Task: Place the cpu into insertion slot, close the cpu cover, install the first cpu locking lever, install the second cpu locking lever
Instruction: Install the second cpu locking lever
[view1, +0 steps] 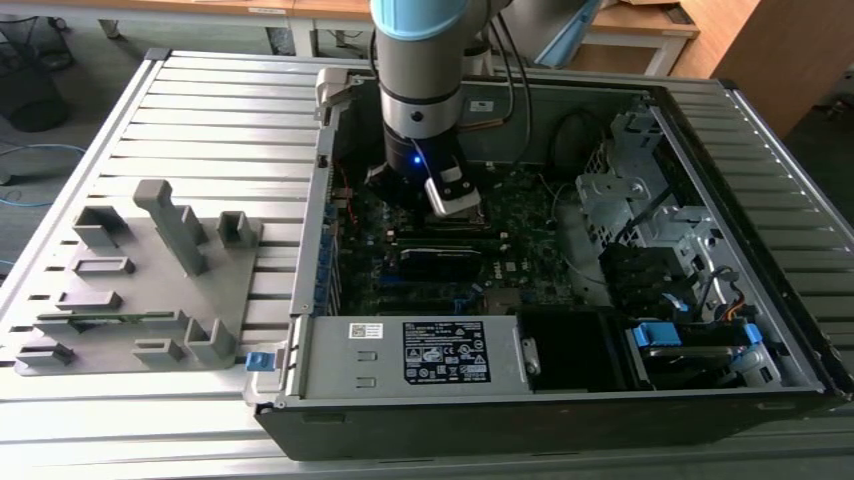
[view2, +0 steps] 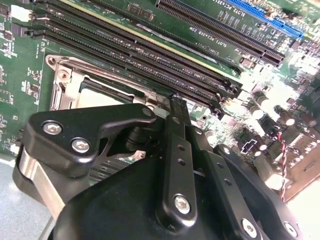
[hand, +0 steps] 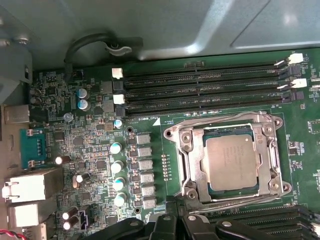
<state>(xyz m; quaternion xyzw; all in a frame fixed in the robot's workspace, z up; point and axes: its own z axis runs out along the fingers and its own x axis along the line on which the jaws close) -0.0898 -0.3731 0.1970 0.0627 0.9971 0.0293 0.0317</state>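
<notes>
Already your cpu (hand: 232, 162) sits in the insertion slot (hand: 214, 186) with the cpu cover (hand: 192, 162) down around it, while the empty tool (view2: 172, 102), fingers together, hovers at a lever beside the cover.

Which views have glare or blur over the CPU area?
First wrist view: cpu sharp and evenly lit under the closed cpu cover; bright glare on the case wall above. Second wrist view: end effector close-up blocks much of the socket, with the background components soft. Exterior view: arm shadows the motherboard.
</notes>
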